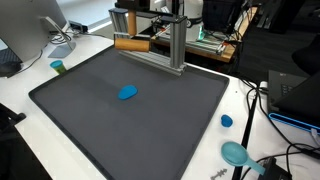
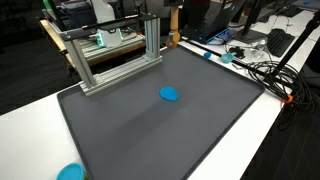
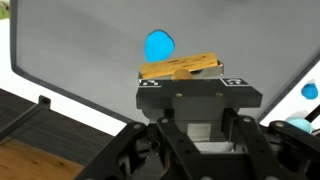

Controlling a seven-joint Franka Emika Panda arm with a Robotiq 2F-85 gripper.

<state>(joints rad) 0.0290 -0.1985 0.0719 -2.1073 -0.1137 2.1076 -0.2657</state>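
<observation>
One claw point(image 3: 190, 82) is in the wrist view, its jaws clamped on the handle of a wooden tool point(image 3: 180, 66). The tool hangs below the two fingertips, with its long side running across them. Ahead of the claw, beyond the tool and apart from it, a blue disc point(image 3: 160, 45) rests on the grey mat point(image 3: 80, 60). In an exterior view a metal frame point(image 1: 176, 45) stands just beside the claw, at the mat's far edge.

Grey mat point(image 1: 80, 115) open all round lone blue disc point(image 1: 128, 93). Aluminium frame point(image 1: 177, 50) walls far edge, near held wooden tool point(image 3: 180, 68). Cables point(image 2: 265, 72) crowd table rim.
</observation>
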